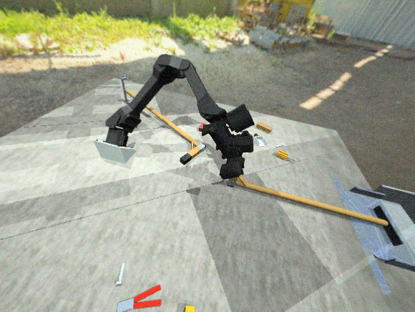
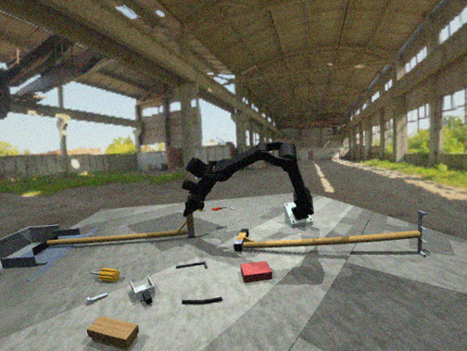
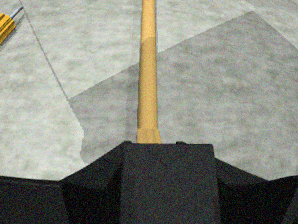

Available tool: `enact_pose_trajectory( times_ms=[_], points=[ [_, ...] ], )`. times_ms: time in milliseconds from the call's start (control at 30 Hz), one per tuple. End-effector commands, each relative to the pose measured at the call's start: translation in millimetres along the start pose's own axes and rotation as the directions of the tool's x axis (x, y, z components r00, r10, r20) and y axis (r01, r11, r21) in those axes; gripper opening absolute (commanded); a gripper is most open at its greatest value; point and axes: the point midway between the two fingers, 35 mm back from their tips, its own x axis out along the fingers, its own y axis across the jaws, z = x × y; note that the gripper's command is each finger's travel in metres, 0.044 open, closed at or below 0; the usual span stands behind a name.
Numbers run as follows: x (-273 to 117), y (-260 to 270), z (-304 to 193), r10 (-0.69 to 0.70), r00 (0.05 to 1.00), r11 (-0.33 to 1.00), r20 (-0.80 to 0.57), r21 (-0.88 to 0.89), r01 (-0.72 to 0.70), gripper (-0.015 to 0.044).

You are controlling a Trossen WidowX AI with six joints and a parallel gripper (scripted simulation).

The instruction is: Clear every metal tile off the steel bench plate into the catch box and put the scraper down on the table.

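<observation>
The long scraper [image 1: 308, 202] [image 2: 119, 238] [image 3: 148, 85] has a wooden pole with an upright handle at its near end. My gripper [image 1: 232, 177] [image 2: 189, 214] [image 3: 153, 148] is shut on that handle, low over the table. The pole runs out to a black blade [image 1: 388, 225] at the steel bench plate [image 1: 405, 223] on the right of the top view. The catch box [image 1: 401, 193] [image 2: 39, 232] has dark walls and is partly cut off at the frame edge. I cannot make out any metal tiles; part of the plate is out of view.
A second long tool [image 1: 172, 126] [image 2: 329, 240] with a pronged metal head lies beside the arm. A red block [image 2: 256, 271], a wooden block [image 2: 113, 332], a yellow-handled screwdriver [image 1: 282, 154] [image 2: 109, 274] [image 3: 6, 27], a bracket [image 2: 143, 288] and red-handled pliers [image 1: 146, 295] lie around.
</observation>
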Motion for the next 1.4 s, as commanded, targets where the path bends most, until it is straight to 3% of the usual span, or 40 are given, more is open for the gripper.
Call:
enact_pose_trajectory(
  times_ms=[0, 1367],
  points=[
    [2.9, -0.8, 6.4, -0.005, 1.000, 1.000, 0.006, 0.004, 0.005, 0.0000],
    [34.2, 5.0, 38.5, 0.002, 1.000, 1.000, 0.004, -0.001, -0.002, 0.0000]
  ],
)
